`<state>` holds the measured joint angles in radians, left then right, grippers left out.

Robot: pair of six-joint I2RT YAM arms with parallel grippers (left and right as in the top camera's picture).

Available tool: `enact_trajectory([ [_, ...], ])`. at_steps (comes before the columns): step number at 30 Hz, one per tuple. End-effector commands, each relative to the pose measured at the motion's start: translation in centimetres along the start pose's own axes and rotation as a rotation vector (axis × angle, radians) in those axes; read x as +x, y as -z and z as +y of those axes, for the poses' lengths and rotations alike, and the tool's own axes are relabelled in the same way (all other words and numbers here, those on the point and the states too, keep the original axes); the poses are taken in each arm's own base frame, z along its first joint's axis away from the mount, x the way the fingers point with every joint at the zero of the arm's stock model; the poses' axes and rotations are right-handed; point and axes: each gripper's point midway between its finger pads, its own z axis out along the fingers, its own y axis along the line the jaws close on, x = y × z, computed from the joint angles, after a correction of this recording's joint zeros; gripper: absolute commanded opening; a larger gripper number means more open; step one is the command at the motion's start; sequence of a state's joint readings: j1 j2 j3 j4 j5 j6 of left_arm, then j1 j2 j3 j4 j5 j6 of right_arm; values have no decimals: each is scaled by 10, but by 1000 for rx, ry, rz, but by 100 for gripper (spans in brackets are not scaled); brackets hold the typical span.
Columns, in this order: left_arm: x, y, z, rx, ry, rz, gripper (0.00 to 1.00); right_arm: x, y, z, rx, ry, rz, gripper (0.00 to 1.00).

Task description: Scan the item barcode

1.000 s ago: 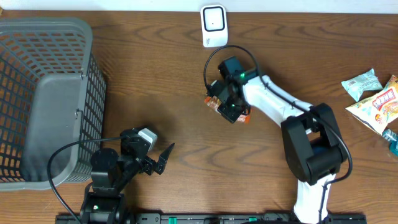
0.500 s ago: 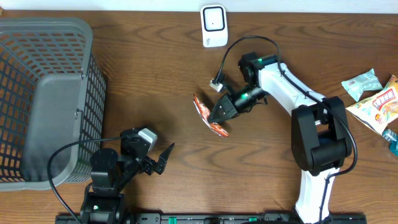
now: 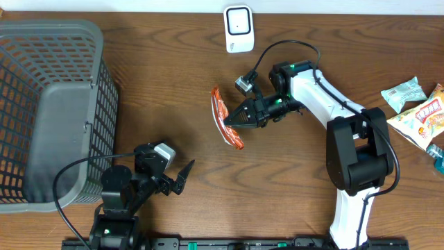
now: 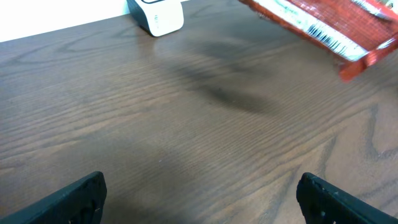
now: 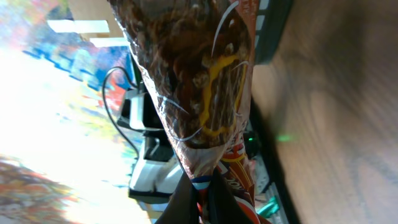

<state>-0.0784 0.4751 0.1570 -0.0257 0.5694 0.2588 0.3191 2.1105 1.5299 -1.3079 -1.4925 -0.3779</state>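
Step in hand: presenting item. Right hand (image 3: 244, 116) clamped on snack packet (image 3: 223, 119), held above bench (image 3: 173, 83) near centre. Scanner (image 3: 238, 28) at 12 o'clock, well apart. Barcode (image 4: 320, 31) faces 7 o'clock, toward left hand (image 3: 177, 179), which is wide and empty. Next move, likely: turn barcode toward scanner, close in.

A grey mesh basket (image 3: 104, 111) stands on the brown wooden tabletop (image 3: 159, 83) well off to the left of the right hand (image 3: 234, 118), and a pale blue packet (image 3: 402, 94) and a white-and-red packet (image 3: 420, 118) lie close together far to its right.
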Motion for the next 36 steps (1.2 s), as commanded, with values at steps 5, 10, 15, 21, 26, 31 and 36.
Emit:
enact_trajectory([
  [5,0,0,2,-9,8,-3,98,-7,2,12,-63,57,-32,1],
  [10,0,0,2,-9,8,-3,98,-6,2,13,-63,64,-32,1],
  [15,0,0,2,-9,8,-3,98,-6,2,13,-63,69,-32,1],
  [21,0,0,2,-9,8,-3,98,-7,4,12,-62,85,-36,1],
  [26,0,0,2,-9,8,-3,98,-11,11,3,-16,124,-40,1],
  [31,0,0,2,-9,8,-3,98,-13,21,-22,115,190,-17,1],
  [36,0,0,2,-9,8,-3,98,-19,40,-66,365,141,7,1],
])
